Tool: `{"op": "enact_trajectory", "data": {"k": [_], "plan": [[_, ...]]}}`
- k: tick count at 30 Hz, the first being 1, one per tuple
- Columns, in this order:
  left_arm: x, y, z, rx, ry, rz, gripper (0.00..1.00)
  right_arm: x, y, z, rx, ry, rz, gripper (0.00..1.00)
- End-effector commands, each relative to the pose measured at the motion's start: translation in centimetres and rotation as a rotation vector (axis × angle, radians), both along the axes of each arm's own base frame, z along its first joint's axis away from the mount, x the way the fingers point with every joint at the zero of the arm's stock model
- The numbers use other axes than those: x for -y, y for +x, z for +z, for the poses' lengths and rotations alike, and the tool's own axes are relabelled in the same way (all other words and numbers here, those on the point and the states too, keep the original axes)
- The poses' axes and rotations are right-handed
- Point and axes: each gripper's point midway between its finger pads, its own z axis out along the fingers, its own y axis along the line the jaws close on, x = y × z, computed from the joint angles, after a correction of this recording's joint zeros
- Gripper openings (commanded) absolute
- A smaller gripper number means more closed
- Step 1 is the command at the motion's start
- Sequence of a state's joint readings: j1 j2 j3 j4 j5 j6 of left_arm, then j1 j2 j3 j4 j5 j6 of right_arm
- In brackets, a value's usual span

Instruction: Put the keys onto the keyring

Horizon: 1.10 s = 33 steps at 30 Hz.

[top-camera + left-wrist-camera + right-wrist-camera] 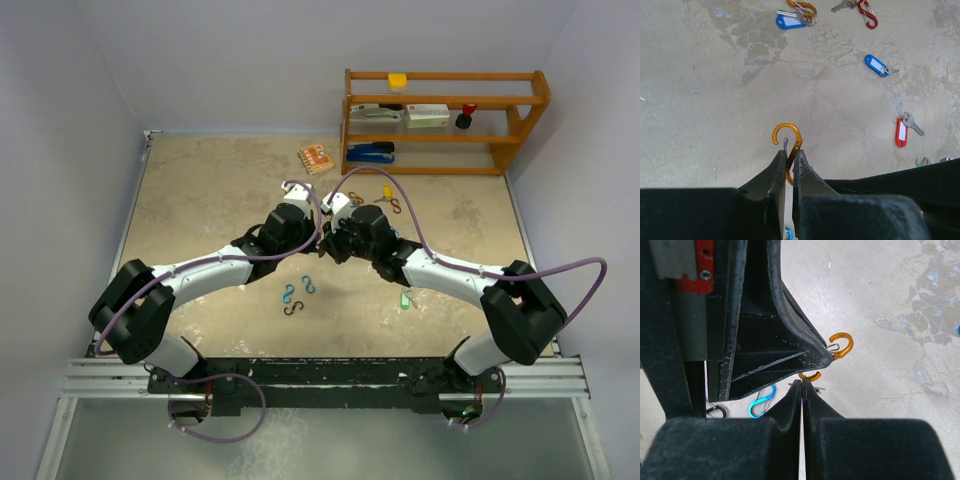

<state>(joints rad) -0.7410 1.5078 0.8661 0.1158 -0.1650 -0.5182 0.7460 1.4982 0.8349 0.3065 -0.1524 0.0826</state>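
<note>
The left tool (pixel 791 150) is clamped on the middle of an orange clip (pixel 786 124), whose long axis runs out along the fingers with the open hook ahead. The right tool (pixel 802 382) is pressed together, its tips at the clip's lower loop. The keys lie loose on the desk (pixel 700 100) toward its right edge. The red-tagged key (pixel 901 133) and blue-tagged key (pixel 875 64) are well apart from the clip and probably nearer the right arm.

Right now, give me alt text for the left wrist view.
The left gripper is shut on an orange S-shaped clip, whose upper hook pokes out past the fingertips. On the table beyond lie a blue-tagged key at the top, a second blue-tagged key and a red-tagged key at the right, and a red clip at the top right.
</note>
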Motion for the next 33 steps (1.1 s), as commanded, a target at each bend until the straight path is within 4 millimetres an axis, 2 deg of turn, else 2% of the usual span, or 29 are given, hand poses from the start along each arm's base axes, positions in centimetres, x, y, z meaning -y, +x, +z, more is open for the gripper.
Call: {"op": "enact_trajectory", "data": {"k": [1,6,9,12,20,22,27,29,33], "plan": [[1.4,1.6,3.5,0.085,-0.115,0.029,0.00,-0.8,-0.2,0.9,0.029,0.027,0.032,0.00],[1.2,1.8,3.5,0.080,-0.123,0.062,0.01,-0.7,-0.2,0.9,0.032,0.028,0.030,0.00],[1.1,1.9,3.6,0.079,-0.132,0.072,0.23,-0.6,-0.1,1.0,0.035,0.029,0.025,0.00],[1.1,2.0,3.8,0.082,-0.142,0.081,0.31,-0.5,-0.1,1.0,0.036,0.028,0.022,0.00],[0.3,2.2,4.1,0.090,-0.132,0.122,0.36,-0.3,0.0,1.2,0.045,0.027,0.009,0.00],[-0.8,2.3,4.5,0.102,-0.124,0.176,0.36,-0.1,0.0,1.3,0.047,0.025,0.003,0.00],[-5.5,2.5,5.4,0.146,-0.091,0.389,0.41,0.1,0.1,1.4,0.053,0.019,-0.010,0.00],[-7.3,2.4,5.4,0.157,-0.073,0.464,0.47,0.2,0.1,1.3,0.051,0.016,-0.012,0.00],[-9.7,1.8,5.0,0.150,-0.047,0.558,0.62,0.3,0.2,1.3,0.051,0.011,-0.020,0.00]]}}
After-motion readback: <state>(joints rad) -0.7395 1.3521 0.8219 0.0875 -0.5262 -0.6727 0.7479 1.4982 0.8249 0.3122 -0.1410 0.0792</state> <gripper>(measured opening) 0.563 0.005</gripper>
